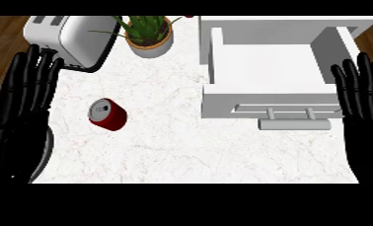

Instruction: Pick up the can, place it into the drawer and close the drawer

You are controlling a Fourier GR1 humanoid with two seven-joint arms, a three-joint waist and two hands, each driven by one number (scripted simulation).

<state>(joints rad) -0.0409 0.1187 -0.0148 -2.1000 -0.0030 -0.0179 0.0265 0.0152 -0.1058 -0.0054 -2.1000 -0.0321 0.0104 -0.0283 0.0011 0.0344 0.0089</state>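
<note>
A red can with a silver top stands on the white marble counter, left of centre. The white drawer is pulled open at the right, its inside bare, with a bar handle on its front. My left hand is at the left edge, open with fingers straight up, about a hand's width left of the can. My right hand is open at the right edge, beside the drawer's right wall. Neither hand touches anything.
A white toaster sits at the back left. A potted green plant stands behind the can, left of the drawer. Wooden floor shows past the counter's left edge.
</note>
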